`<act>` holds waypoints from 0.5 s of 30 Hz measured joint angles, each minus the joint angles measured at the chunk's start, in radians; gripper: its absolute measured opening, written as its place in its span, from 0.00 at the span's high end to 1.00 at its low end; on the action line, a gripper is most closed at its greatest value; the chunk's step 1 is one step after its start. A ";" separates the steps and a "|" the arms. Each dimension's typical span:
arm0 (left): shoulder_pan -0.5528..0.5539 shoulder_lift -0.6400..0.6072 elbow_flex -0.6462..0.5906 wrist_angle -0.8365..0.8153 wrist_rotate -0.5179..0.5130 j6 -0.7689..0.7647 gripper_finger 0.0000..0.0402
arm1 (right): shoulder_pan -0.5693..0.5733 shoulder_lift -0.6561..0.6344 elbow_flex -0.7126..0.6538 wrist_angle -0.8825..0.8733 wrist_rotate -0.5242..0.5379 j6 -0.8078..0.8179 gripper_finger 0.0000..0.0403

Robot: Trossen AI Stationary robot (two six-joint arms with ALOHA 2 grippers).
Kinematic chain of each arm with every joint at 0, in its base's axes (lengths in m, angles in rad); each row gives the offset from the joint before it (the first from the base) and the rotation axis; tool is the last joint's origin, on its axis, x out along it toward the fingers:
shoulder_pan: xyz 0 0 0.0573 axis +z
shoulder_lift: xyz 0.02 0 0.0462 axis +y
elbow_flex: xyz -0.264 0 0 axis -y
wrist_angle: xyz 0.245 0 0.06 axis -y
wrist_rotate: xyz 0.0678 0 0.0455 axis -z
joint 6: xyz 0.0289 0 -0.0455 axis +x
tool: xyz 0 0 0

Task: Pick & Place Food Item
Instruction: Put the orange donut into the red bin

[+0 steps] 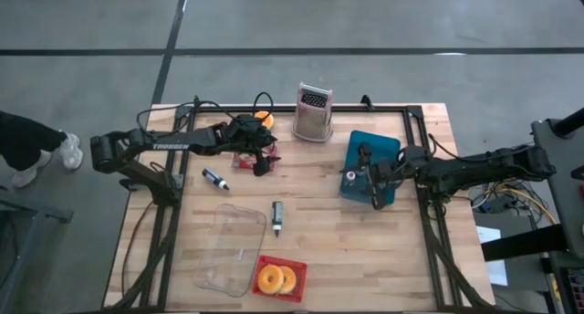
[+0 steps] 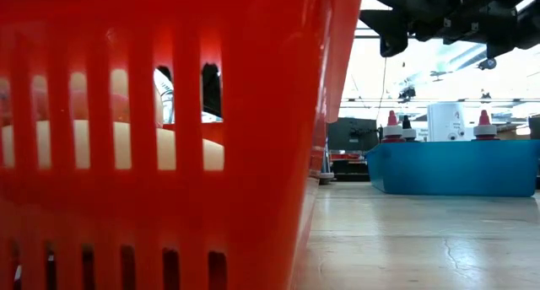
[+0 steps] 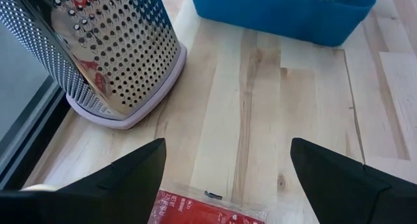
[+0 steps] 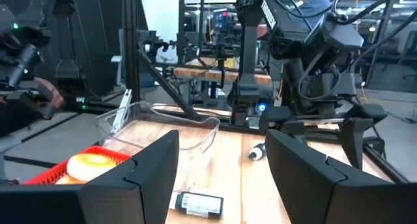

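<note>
A red food packet lies flat on the table near the far left, and its far edge shows in the left wrist view. My left gripper is open over the packet's right end, with one finger on either side; I cannot tell whether it touches. An orange round item lies just beyond it. My right gripper is open and empty over the near left part of the blue bin.
A metal grater stands at the far middle. Two markers lie mid-table. A clear container and a red basket with donuts sit at the near edge. The blue bin holds small bottles.
</note>
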 joint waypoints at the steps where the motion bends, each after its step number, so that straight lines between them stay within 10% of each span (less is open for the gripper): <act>1: 0.000 0.000 0.000 0.000 0.000 0.001 0.17 | 0.000 0.000 0.000 0.000 0.000 -0.003 0.44; 15: 0.001 0.000 0.000 -0.018 0.000 0.005 0.17 | 0.000 0.002 0.000 0.000 0.000 -0.007 0.44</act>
